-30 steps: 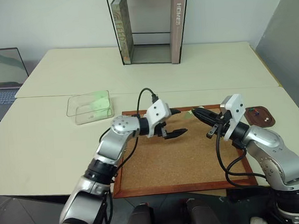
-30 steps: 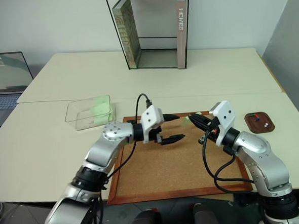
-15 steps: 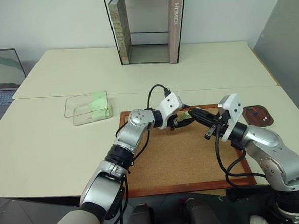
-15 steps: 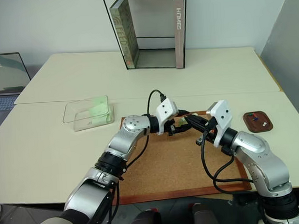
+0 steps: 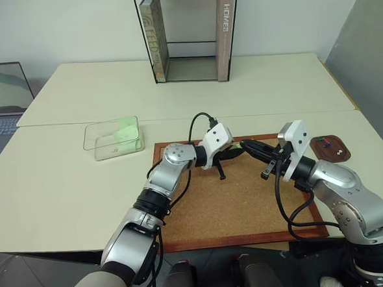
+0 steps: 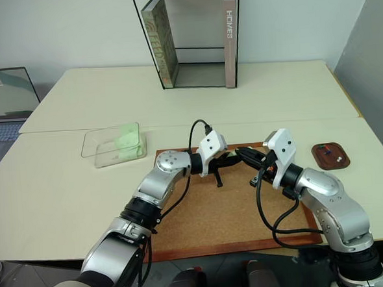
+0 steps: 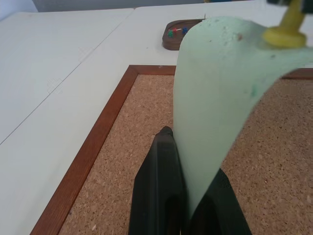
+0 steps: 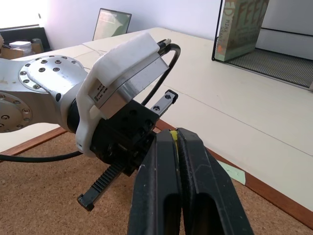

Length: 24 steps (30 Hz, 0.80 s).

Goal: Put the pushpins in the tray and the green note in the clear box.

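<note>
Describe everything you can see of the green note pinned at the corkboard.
The green note is a thin, pale mint-green paper slip, flexible and curving as it stands up off the corkboard. The left gripper is shut on its lower edge, one black finger on each face. A yellow pushpin sits at its upper corner, and the right gripper is shut on something yellow there. Faint specks mark the paper near that corner.

The pale green note [image 7: 215,112] curls upright, a yellow pushpin [image 7: 286,30] through its top corner.

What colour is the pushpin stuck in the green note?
Yellow pushpin, clearest in the left wrist view.
</note>
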Each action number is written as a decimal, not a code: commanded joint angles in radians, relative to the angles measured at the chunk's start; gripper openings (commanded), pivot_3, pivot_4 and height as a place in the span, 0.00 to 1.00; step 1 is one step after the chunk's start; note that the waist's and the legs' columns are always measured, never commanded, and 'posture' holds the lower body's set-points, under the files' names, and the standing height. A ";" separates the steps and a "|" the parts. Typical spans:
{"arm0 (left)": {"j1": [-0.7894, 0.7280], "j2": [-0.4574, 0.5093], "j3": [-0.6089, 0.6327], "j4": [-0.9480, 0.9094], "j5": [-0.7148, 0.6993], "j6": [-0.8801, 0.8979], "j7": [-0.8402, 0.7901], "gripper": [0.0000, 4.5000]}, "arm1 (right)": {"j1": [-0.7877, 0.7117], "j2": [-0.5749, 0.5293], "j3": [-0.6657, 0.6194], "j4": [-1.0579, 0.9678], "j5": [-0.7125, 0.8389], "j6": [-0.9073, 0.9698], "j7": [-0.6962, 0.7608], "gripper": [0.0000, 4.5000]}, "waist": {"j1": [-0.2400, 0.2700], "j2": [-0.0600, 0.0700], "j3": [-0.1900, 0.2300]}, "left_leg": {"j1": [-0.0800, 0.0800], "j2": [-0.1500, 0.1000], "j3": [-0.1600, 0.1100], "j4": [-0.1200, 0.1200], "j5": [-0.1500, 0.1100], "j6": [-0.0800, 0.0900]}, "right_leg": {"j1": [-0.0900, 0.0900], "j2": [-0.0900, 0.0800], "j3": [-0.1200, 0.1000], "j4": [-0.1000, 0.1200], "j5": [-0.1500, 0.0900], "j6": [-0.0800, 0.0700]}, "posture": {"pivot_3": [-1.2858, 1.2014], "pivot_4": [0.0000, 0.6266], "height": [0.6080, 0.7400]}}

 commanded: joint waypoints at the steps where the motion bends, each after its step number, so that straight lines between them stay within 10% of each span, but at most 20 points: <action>1: -0.002 0.001 0.019 -0.037 -0.008 -0.013 -0.002 0.01 | -0.013 -0.003 -0.011 -0.038 0.015 -0.002 -0.002 0.00 | 0.000 0.000 0.000 | 0.000 0.000 0.000 0.000 0.000 0.000 | 0.000 0.000 0.000 0.000 0.000 0.000 | 0.52 0.24 1.00; 24: 0.072 0.053 0.018 -0.151 0.003 0.035 0.001 0.01 | 0.032 -0.087 -0.334 0.151 0.064 0.023 -0.113 0.00 | 0.002 0.000 0.000 | 0.000 0.000 0.000 0.000 0.000 0.000 | 0.000 0.000 0.001 0.000 0.000 0.000 | 0.52 0.24 1.00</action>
